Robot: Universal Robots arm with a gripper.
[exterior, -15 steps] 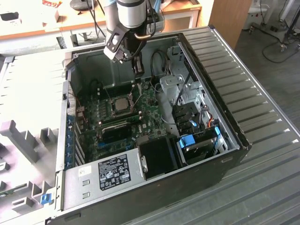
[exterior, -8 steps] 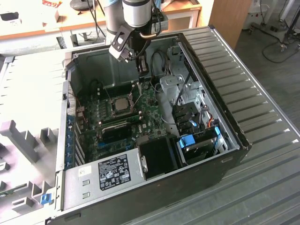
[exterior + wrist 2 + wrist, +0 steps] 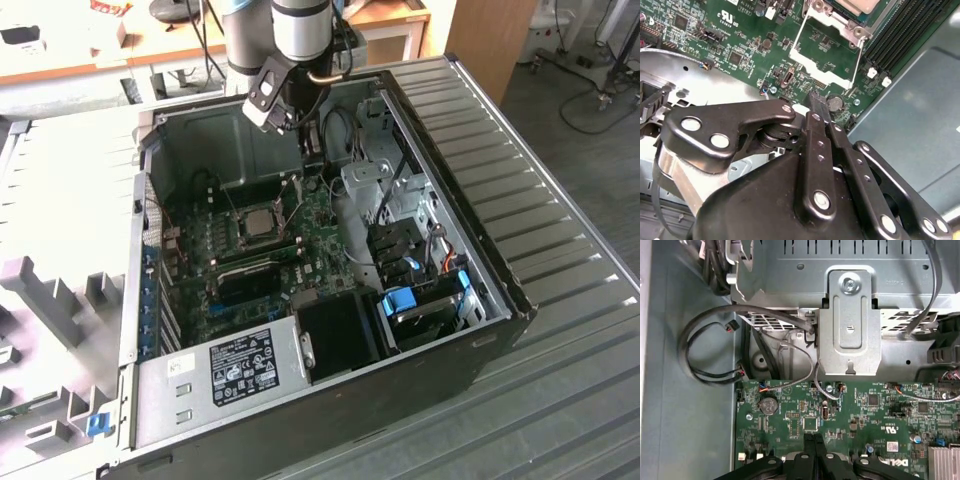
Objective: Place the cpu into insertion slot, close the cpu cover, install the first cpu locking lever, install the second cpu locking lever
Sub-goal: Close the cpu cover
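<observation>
Exterior view: gripper (image 3: 298,122), fingers pressed together on nothing, hangs near the computer case (image 3: 200,140) far wall, with the cpu (image 3: 263,222) seated in the insertion slot (image 3: 243,229) at its 7 o'clock and the cpu cover (image 3: 817,66) lying open between them.

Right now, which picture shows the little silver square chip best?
The exterior view. There the whole cpu sits on the green board, seen from above. The second wrist view catches just one corner of it at the picture's edge. The first wrist view looks at a metal bracket beside the board instead.
</observation>
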